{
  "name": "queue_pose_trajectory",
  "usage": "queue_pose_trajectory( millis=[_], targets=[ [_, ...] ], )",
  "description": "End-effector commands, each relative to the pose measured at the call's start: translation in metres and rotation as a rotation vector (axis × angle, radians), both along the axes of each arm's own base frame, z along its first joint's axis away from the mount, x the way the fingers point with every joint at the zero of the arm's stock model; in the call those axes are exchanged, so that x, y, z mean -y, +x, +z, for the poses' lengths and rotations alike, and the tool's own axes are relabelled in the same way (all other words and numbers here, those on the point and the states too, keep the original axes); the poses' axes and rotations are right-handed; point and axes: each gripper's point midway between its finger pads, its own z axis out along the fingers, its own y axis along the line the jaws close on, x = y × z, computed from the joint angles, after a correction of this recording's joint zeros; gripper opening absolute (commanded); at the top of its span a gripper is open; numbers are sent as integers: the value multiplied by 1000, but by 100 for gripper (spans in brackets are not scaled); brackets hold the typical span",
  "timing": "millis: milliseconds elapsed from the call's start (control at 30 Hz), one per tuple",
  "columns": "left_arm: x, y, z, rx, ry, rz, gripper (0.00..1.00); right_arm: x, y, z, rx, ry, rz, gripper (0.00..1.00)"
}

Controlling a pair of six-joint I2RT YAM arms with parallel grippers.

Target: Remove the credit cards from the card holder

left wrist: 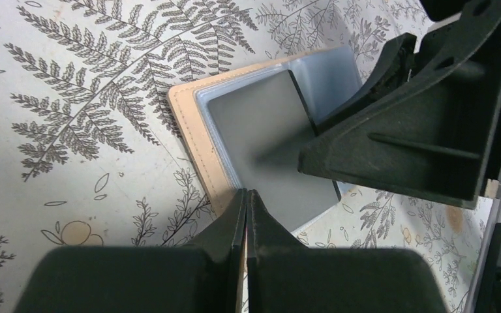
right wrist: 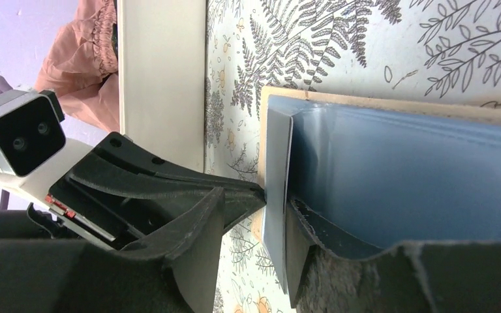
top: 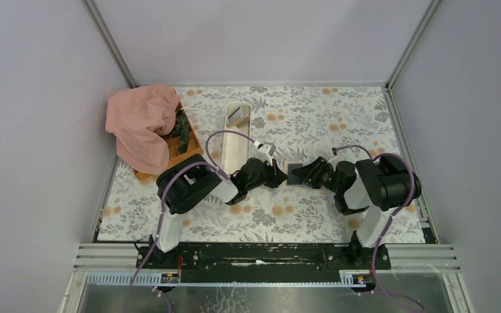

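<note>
The right gripper point(right wrist: 267, 261) is holding its jaws apart over the open card holder point(right wrist: 404, 169), whose blue inside is lying ahead of one finger. A grey credit card point(right wrist: 277, 176) is standing on edge between the fingers, hard against that same finger. From the tool's left the left gripper point(right wrist: 256, 193) is pointing in, tips together, touching the card, while a white tray point(right wrist: 163, 72) and pink cloth point(right wrist: 81, 55) are lying farther ahead.

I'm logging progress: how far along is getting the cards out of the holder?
Done: the holder lies open on the table. In hand: a grey card lies in it; the shut left gripper has its tips at the card's edge, and the right gripper has its jaws apart at it. Left: freeing that card. The tray holds something grey, too small to name.
</note>
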Motion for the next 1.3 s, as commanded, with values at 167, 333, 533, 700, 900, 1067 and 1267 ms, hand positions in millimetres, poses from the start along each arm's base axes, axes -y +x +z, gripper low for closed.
queue_pose_trajectory(
  millis=[167,333,533,700,900,1067,1267],
  targets=[
    [-3,-30,-32,-86,51,-66,0,-3,2,6,52,-15,28,43],
    [-5,-28,-33,-91,46,-60,0,3,-1,7,54,-16,20,39],
    [-13,-24,-34,-93,40,-40,0,13,1,12,61,-9,3,36],
    [-17,-21,-36,-100,44,-28,0,18,0,13,57,-17,-8,37],
    [-18,-20,-38,-104,45,-26,0,26,-2,10,45,-40,-34,37],
    [-17,-20,-38,-106,39,-27,0,32,-3,10,46,-74,-50,34],
    [-17,-20,-37,-107,34,-26,0,36,-4,9,48,-104,-57,15]
  ],
)
